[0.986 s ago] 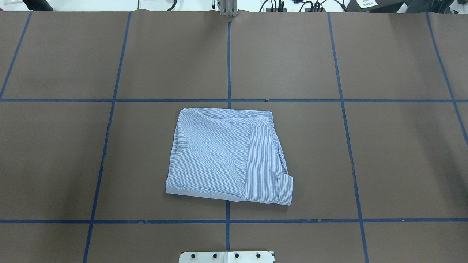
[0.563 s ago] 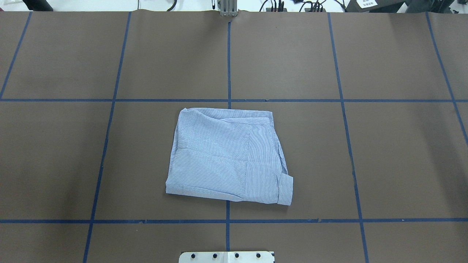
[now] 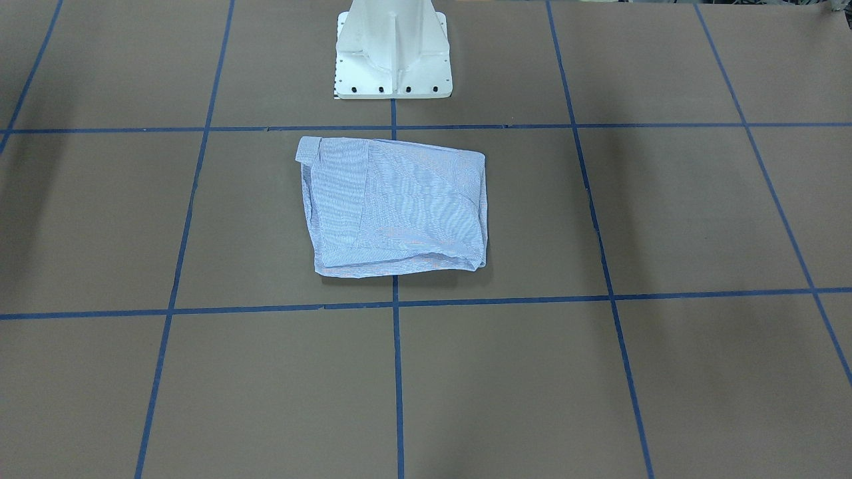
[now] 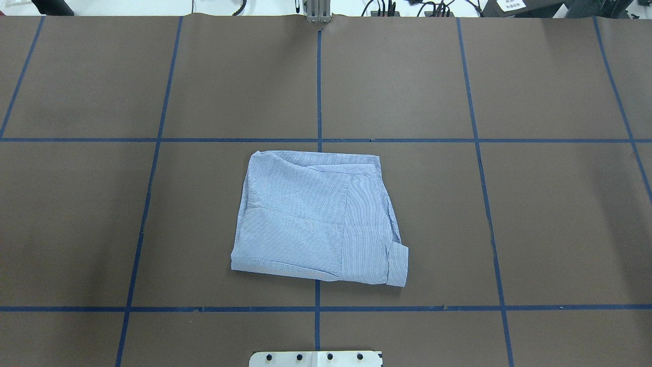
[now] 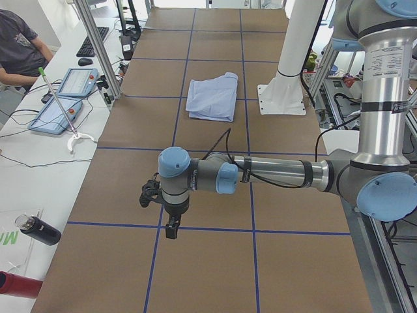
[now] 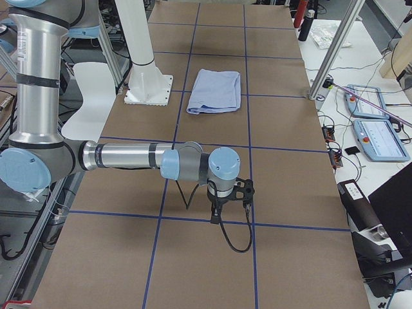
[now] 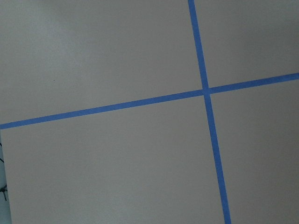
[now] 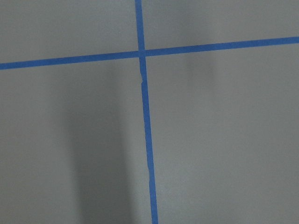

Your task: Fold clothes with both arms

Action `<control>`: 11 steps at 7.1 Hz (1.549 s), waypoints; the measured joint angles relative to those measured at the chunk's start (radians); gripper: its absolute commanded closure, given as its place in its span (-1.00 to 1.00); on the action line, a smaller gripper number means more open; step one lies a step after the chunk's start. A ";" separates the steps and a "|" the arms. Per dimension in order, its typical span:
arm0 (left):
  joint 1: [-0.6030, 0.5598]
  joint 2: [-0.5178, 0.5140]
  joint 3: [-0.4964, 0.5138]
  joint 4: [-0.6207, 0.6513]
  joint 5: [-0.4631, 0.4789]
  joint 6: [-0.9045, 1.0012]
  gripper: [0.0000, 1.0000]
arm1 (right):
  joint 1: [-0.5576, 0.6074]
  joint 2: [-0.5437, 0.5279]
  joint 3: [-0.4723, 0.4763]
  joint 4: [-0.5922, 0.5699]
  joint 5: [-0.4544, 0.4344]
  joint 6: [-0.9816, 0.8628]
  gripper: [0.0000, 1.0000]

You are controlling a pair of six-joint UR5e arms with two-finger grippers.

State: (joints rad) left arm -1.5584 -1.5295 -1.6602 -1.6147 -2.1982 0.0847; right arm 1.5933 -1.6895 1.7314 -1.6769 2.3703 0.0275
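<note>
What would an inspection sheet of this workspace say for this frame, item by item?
Surface: brown paper-covered table with blue tape grid.
Job's things: light blue striped shirt folded into a rectangle, touched by neither arm.
Clutter: nothing seen.
Grippers: left gripper and right gripper hang over bare table, far from shirt; both empty; whether fingers are open or closed unclear.
Cables: black cable loops below right wrist.
Surroundings: blue teach pendants and a seated person beside the table.

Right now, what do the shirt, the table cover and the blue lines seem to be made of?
Shirt: thin woven cloth, probably cotton, matte; fine stripes, soft creases.
Table cover: brown paper or card, matte; wavy far edge.
Blue lines: likely adhesive tape; small breaks at joins.
</note>
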 measured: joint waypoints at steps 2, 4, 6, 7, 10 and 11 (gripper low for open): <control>0.000 0.000 -0.003 0.049 0.000 0.001 -1.00 | 0.000 -0.001 -0.010 -0.004 0.008 -0.006 -1.00; 0.000 0.000 -0.006 0.084 -0.001 0.002 -1.00 | 0.001 0.001 -0.009 0.001 0.009 0.001 -1.00; 0.001 0.000 -0.001 0.085 -0.001 0.003 -1.00 | 0.001 0.002 -0.008 0.004 0.007 0.003 -1.00; 0.001 0.000 0.003 0.084 -0.001 0.002 -1.00 | 0.000 0.002 -0.009 0.005 0.006 0.004 -1.00; 0.001 -0.001 0.007 0.084 -0.003 0.001 -1.00 | 0.001 0.002 -0.009 0.005 0.002 0.006 -1.00; 0.001 -0.002 0.006 0.084 -0.003 0.001 -1.00 | 0.001 0.002 -0.010 0.005 0.002 0.006 -1.00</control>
State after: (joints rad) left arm -1.5570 -1.5314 -1.6540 -1.5309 -2.2012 0.0859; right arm 1.5938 -1.6874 1.7217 -1.6720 2.3726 0.0335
